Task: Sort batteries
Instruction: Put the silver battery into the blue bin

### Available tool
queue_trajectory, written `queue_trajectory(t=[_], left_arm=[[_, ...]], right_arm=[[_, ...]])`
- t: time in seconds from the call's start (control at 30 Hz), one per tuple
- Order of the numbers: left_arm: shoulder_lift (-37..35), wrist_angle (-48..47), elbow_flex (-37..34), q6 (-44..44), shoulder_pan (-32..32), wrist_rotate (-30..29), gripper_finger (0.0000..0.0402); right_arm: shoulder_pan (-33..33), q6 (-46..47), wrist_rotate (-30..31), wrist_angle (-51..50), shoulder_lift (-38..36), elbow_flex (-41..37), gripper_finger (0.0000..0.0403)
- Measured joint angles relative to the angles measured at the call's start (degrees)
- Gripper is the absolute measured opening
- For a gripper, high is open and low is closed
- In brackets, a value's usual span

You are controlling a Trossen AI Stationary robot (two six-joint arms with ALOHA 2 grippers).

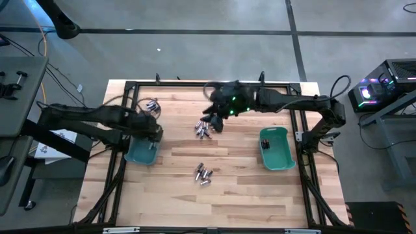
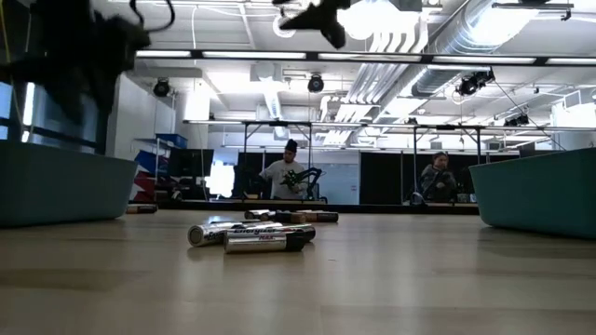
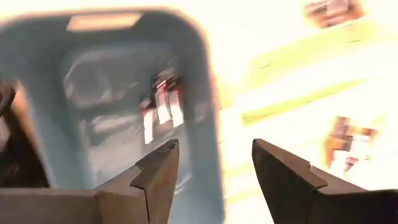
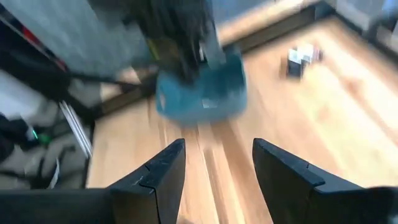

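My left gripper hangs over the left teal bin, fingers spread with nothing between them; a few batteries lie inside that bin. My right gripper is out over the middle of the table, fingers likewise apart and empty, just beside a central cluster of batteries. Another cluster lies nearer the front edge, between the two bins, and a third rests by the far left corner. The right teal bin also holds cells.
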Motion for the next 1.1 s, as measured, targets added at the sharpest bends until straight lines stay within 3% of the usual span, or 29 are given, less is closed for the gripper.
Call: queue_trajectory(t=[0.23,0.47,0.6,0.8,1.1], left_arm=[[-2.4,4.5,6.6,11.0,0.0,-10.1,0.0197],[-1.7,16.4,7.2,23.8,0.0,-13.6,0.0197],[-1.0,18.7,7.2,24.9,0.0,-13.3,0.0197],[-0.6,18.5,7.2,22.9,-0.3,-12.1,0.0197],[-0.6,18.5,7.2,22.5,-0.6,-12.0,0.0197]], right_arm=[[1.9,-1.4,-1.5,-1.5,7.8,-5.1,0.0181],[0.4,-29.8,-2.7,-0.4,16.3,-2.1,0.0181],[-1.6,-37.8,1.3,-0.3,21.5,0.9,0.0181],[-5.6,-39.1,4.7,-0.3,26.8,5.4,0.0181],[-8.9,-42.7,1.5,-0.2,32.1,7.3,0.0181]])
